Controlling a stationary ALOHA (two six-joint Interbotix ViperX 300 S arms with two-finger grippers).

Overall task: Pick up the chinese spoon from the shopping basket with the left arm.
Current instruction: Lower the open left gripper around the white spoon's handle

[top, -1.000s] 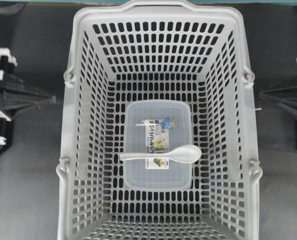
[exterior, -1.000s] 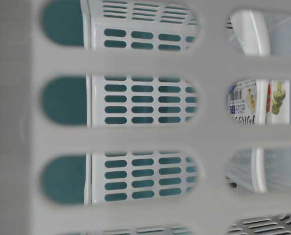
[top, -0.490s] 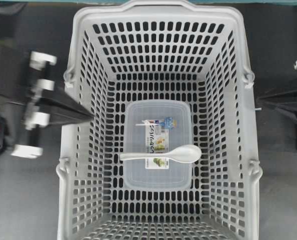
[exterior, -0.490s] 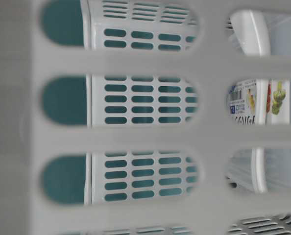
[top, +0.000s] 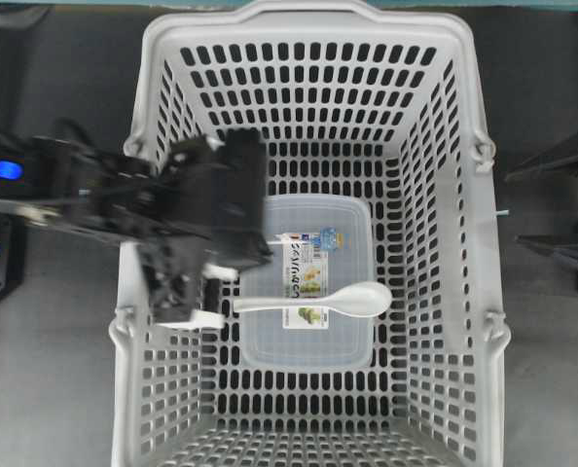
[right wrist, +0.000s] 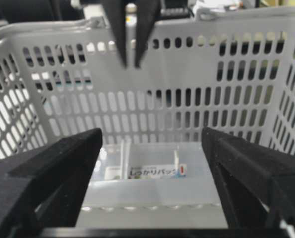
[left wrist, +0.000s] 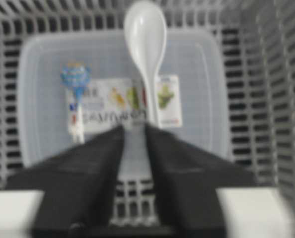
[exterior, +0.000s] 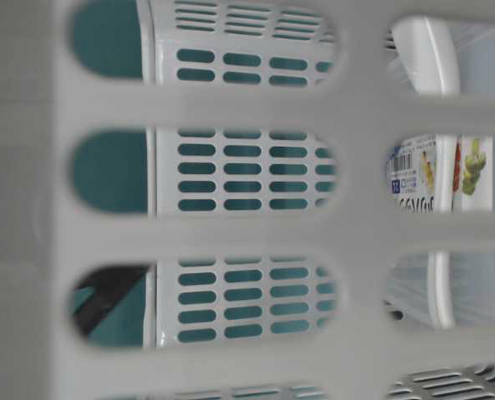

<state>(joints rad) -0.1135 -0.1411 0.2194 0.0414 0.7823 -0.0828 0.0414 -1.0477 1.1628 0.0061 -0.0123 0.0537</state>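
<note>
A: Where does the spoon lie, for your log?

B: Inside the basket, flat across the lid of the clear container. In the overhead view its bowl points away from your left arm and the handle end points toward it. Nothing touches it yet.

A: And your left gripper?

B: It is over the basket's inner wall, above the container's near edge. The jaws stand close together with only a narrow slit between them, holding nothing. The right gripper sits outside the basket, jaws spread wide and empty.

A: Main risks from here?

B: Three, as a judgement. One: that slit looks too narrow to straddle the handle, so you would have to widen it first or the tips will push the spoon. Two: the spoon is glossy on a smooth lid, so a nudge may slide it off onto the slotted floor. Three: the handle is thin and low, so a deep descent presses the lid and may shift the container.
</note>
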